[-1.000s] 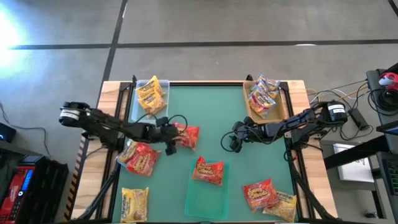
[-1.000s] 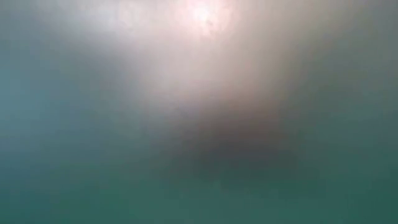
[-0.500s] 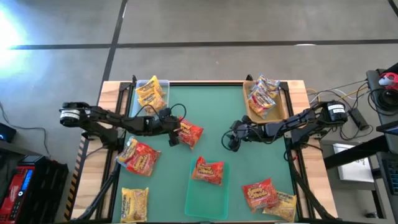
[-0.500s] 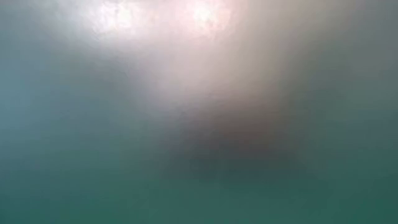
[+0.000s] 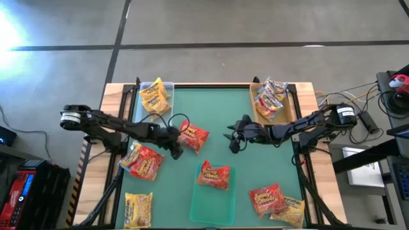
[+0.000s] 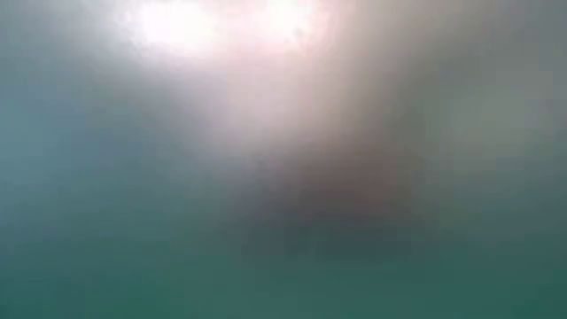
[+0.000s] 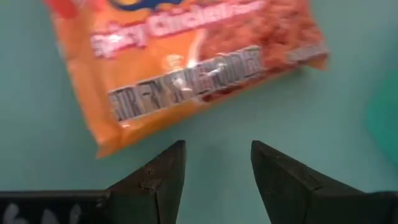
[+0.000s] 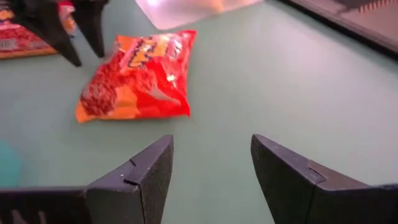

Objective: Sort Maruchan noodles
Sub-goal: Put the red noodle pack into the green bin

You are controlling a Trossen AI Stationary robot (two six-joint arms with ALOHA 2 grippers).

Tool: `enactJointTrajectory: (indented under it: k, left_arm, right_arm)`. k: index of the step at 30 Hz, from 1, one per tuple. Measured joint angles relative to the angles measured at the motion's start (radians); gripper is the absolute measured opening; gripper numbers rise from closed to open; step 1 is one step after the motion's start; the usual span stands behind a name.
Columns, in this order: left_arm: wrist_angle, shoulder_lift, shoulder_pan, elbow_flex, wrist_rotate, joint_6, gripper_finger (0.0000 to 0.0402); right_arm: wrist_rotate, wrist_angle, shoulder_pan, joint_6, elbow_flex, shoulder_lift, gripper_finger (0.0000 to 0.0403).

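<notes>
A red-orange noodle packet [image 5: 193, 136] lies flat on the green mat near the middle. In the left wrist view this packet [image 7: 186, 62] lies just ahead of my left gripper [image 7: 217, 146], which is open and points steeply down beside its near-left edge without touching it. My right gripper [image 5: 231, 142] hovers open to the packet's right. It faces the packet [image 8: 140, 74] with bare mat between its fingers [image 8: 149, 168]. The low view shows only blur.
A clear tray [image 5: 167, 86] at the far left holds yellow packets [image 5: 154, 97]. A brown tray [image 5: 291, 108] at the far right holds pale packets. A pale green tray [image 5: 208, 204] carries a red packet [image 5: 215, 174]. More red and yellow packets lie along the left and near edges.
My left gripper has rolled about its own axis while staying beside the red-orange packet. My right gripper has risen a little and tipped up closer to level. Both have stayed open.
</notes>
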Motion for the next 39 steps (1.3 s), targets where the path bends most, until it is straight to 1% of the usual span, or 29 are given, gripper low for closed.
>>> enactJointTrajectory:
  k: [5, 6, 14, 19, 22, 24, 28, 35, 39]
  left_arm:
    - [0.011, 0.007, 0.016, -0.019, -0.139, -0.003, 0.0166]
    - [0.017, 0.01, 0.024, -0.019, -0.147, 0.006, 0.0166]
    - [0.202, 0.099, 0.047, -0.005, -0.155, 0.11, 0.0166]
    - [0.28, 0.185, 0.047, 0.042, -0.172, 0.171, 0.0166]
    - [0.289, 0.239, 0.047, 0.089, -0.173, 0.209, 0.0166]
    - [0.253, 0.266, 0.047, 0.119, -0.182, 0.223, 0.0166]
    - [0.114, 0.285, 0.047, 0.161, -0.2, 0.216, 0.0166]
    - [0.03, 0.227, 0.045, 0.126, -0.219, 0.157, 0.0166]
    - [-0.086, 0.185, 0.045, 0.12, -0.261, 0.096, 0.0166]
  right_arm:
    - [-0.001, 0.0, -0.014, -0.071, 0.03, 0.0, 0.0205]
    - [-0.001, 0.0, -0.018, -0.077, 0.034, 0.0, 0.0205]
    - [0.0, -0.005, -0.051, -0.07, 0.038, 0.0, 0.0205]
    - [-0.001, -0.009, -0.052, -0.069, 0.038, 0.0, 0.0205]
    - [-0.001, -0.016, -0.052, -0.057, 0.038, 0.0, 0.0205]
    - [-0.001, -0.03, -0.052, -0.052, 0.038, 0.0, 0.0205]
    - [-0.001, -0.084, -0.052, -0.038, 0.037, 0.0, 0.0205]
    - [0.0, -0.133, -0.052, -0.033, 0.036, 0.0, 0.0205]
    - [0.0, -0.136, -0.052, -0.038, 0.034, 0.0, 0.0205]
